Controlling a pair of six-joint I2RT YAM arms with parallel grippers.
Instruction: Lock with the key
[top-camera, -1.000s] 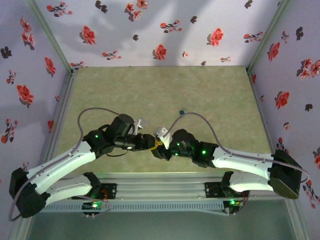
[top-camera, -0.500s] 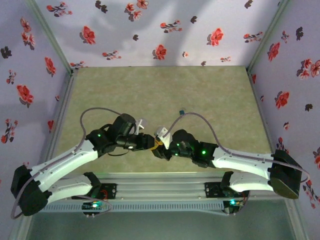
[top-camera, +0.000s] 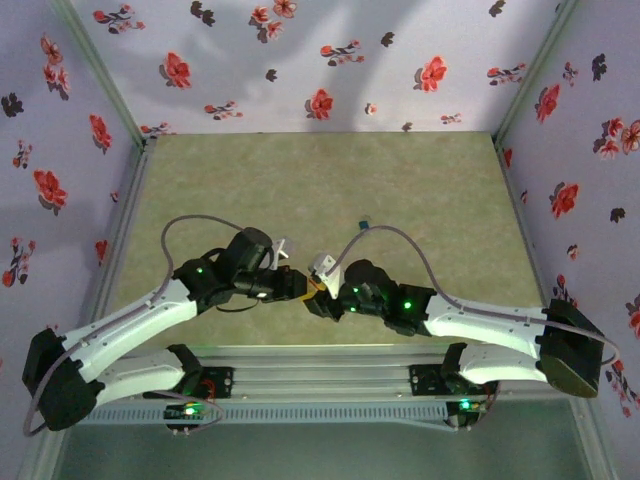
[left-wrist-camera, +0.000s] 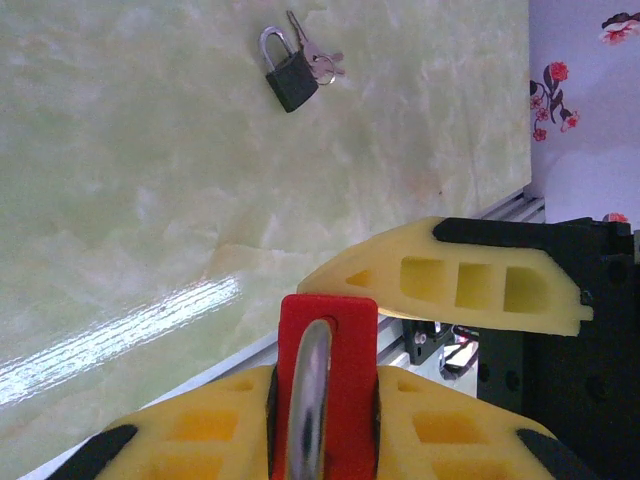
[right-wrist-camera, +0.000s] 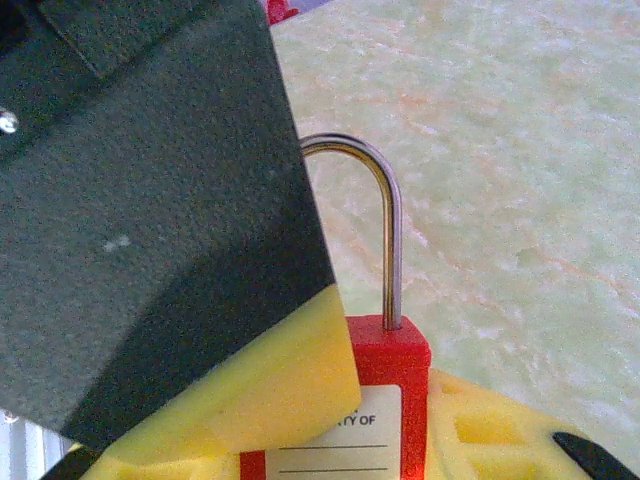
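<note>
Grippers both clamp the lock (right-wrist-camera: 388, 355); in top view they meet lower centre, over table (top-camera: 300, 190). R wrist view: right gripper (right-wrist-camera: 330, 450) closed on red body, bottom centre, pale label facing cam, thin shackle (right-wrist-camera: 393, 250) upright. L wrist view: left gripper (left-wrist-camera: 325, 395) pinches lock from both sides, bottom centre. Also a black padlock (left-wrist-camera: 289, 75) w/ keys (left-wrist-camera: 322, 62), upper centre, well apart.

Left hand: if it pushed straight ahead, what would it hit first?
The red lock sitting between its fingers, then probably the right hand's yellow finger just beyond; depth is hard to judge.
</note>
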